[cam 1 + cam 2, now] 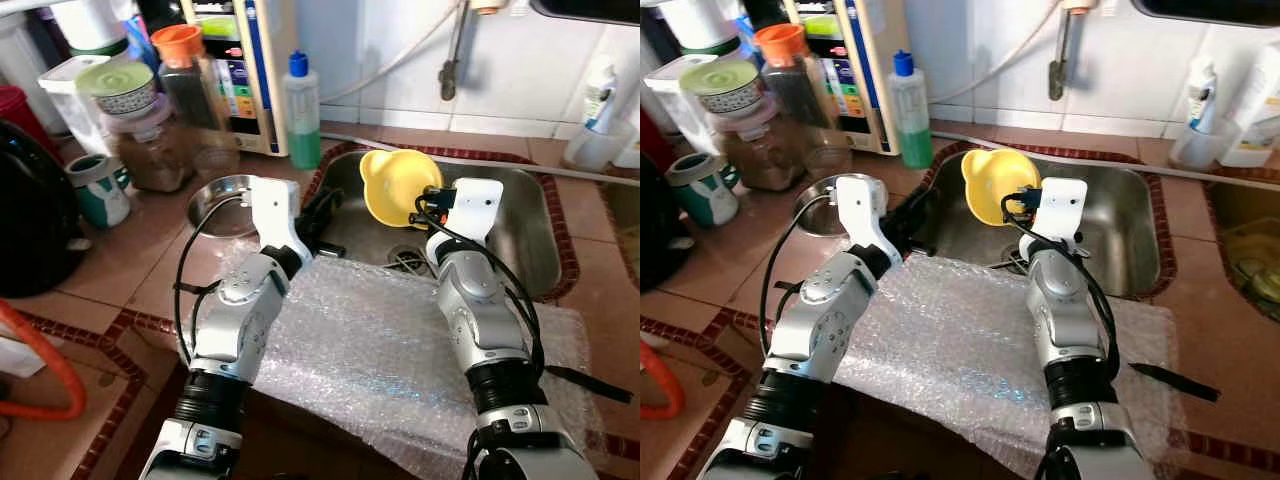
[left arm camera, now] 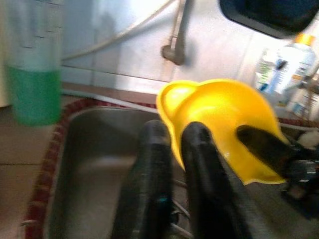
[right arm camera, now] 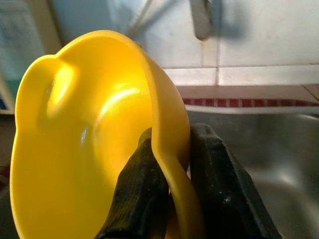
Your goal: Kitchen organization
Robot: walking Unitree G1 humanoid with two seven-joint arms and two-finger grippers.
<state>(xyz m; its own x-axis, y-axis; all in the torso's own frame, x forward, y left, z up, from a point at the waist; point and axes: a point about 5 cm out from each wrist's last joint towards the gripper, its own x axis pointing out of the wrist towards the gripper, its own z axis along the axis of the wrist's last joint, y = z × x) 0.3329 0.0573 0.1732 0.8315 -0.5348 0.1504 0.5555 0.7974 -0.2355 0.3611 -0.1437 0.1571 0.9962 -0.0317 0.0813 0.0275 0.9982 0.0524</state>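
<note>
A yellow plastic bowl (image 1: 395,185) hangs tilted on its side over the steel sink (image 1: 525,235). My right gripper (image 3: 172,137) is shut on its rim, one finger inside the bowl and one outside. My left gripper (image 1: 320,213) is shut on nothing, just over the sink's left edge and a little left of the bowl. In the left wrist view its two black fingers (image 2: 152,164) lie side by side, pointing at the yellow bowl (image 2: 219,119). Both forearms reach over a sheet of bubble wrap (image 1: 380,340) at the counter's front.
A small steel bowl (image 1: 220,205) sits left of the sink. Behind it stand a green soap bottle (image 1: 302,110) and several jars (image 1: 150,140), and to its left a mug (image 1: 100,190) and a black kettle (image 1: 30,220). A tap (image 1: 452,60) hangs over the sink.
</note>
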